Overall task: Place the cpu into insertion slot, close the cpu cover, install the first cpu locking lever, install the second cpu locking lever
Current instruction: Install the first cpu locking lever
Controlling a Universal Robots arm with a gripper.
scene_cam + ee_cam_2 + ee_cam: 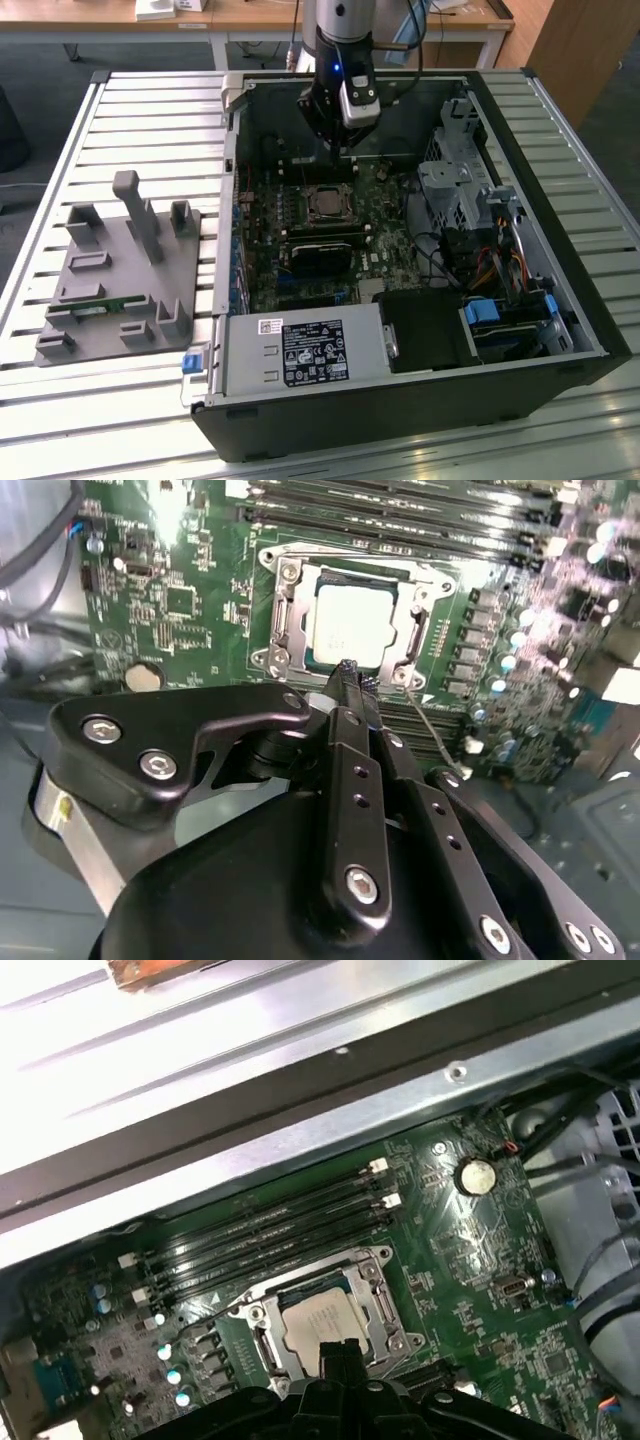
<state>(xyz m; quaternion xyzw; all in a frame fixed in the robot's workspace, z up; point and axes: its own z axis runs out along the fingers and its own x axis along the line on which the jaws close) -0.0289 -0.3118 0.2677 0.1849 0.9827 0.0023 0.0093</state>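
Slatted metal table: carries the case and the fixture tray.
Grey moulded plastic fixture tray: on the table at the exterior view's left, just beside the case. A thin green circuit-board stick lies in one of its grooves.
Open black computer case: lying on its side, middle to right. We look straight in at the green motherboard.
Silver boxy power supply: in the case's near corner, label up.
Black rectangular card: on the board, just camera-side of the socket.
Small flat square silver-grey cpu: seated flat in the small square black-rimmed insertion slot, mid-board.
Thin silver-grey metal frame cpu cover: down around the chip, which shows through its window in both wrist views.
Black two-finger gripper: hangs over the board at the socket's edge. Jaws look pressed together and we see nothing between them. We cannot tell whether it touches the socket.
Thin wire locking lever: beside the socket, angled away from the frame. We cannot tell if it is latched.
Long narrow black memory slots: parallel rows alongside the socket.
Silver perforated drive cage: inside the case at the exterior view's right.
Blue-tabbed drive bay: near right corner, coloured cables just above it.
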